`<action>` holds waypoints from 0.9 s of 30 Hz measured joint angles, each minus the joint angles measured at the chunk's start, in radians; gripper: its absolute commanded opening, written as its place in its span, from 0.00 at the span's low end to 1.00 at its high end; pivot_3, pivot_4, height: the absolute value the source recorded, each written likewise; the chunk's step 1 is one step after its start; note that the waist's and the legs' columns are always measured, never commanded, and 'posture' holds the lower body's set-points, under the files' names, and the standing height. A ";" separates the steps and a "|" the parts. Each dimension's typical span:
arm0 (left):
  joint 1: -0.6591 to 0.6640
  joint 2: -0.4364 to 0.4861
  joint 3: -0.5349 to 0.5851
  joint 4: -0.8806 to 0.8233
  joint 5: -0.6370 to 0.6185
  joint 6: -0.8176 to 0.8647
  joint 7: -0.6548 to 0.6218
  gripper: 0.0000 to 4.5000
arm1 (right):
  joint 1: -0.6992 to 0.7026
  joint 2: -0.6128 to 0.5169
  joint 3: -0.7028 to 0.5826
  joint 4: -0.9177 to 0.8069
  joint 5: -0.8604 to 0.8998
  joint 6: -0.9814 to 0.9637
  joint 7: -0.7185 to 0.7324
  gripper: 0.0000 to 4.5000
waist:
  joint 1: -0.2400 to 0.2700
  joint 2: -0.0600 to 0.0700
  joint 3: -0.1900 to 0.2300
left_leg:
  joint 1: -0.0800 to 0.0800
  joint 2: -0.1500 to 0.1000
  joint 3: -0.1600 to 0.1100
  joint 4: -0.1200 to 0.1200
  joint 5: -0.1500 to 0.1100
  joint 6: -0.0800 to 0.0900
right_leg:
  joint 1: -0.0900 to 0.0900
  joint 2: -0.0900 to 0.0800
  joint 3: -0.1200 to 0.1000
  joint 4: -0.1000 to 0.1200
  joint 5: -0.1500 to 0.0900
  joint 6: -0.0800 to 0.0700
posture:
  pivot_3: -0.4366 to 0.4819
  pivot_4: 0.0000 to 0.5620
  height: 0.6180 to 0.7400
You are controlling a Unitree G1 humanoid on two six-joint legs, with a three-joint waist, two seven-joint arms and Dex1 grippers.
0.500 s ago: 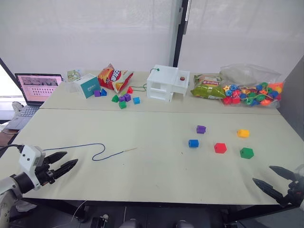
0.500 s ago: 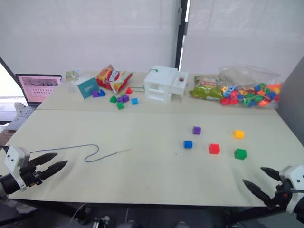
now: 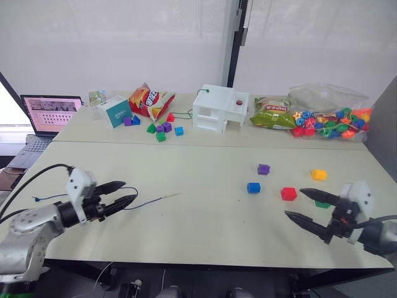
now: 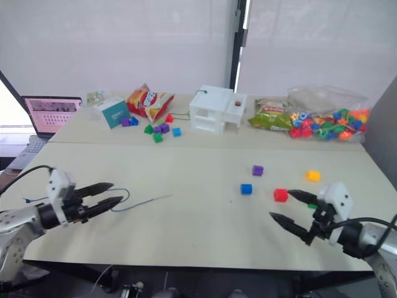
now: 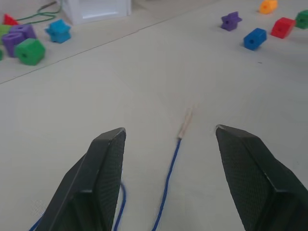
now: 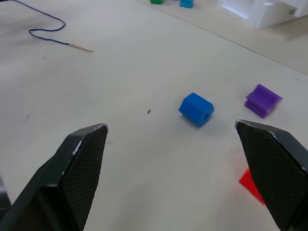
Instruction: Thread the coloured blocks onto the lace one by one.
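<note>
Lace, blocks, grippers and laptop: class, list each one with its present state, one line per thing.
lace: lying loose on the table, nothing threaded on it.
purple block: loose on the table.
blue block: loose on the table.
red block: loose on the table.
yellow block: loose on the table.
left gripper: open, empty.
right gripper: open, empty.
laptop: open, screen lit.

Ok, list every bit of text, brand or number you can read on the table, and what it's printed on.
None can be read as words.
Red snack bag: bold print, too blurred to read.
Green snack bag: a label band, too small to read.
Teal box: a pale mark on its side, unreadable.
Laptop: rows on the screen, too small to read.
</note>
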 measured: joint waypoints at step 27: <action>-0.373 -0.119 -0.329 0.455 0.226 -0.148 -0.229 0.69 | -0.060 -0.041 0.195 -0.123 0.002 0.138 -0.027 1.00 | 0.000 -0.001 0.001 | -0.002 -0.003 -0.001 0.005 0.000 0.001 | 0.000 0.006 -0.001 0.003 0.001 0.001 | 0.48 0.27 1.00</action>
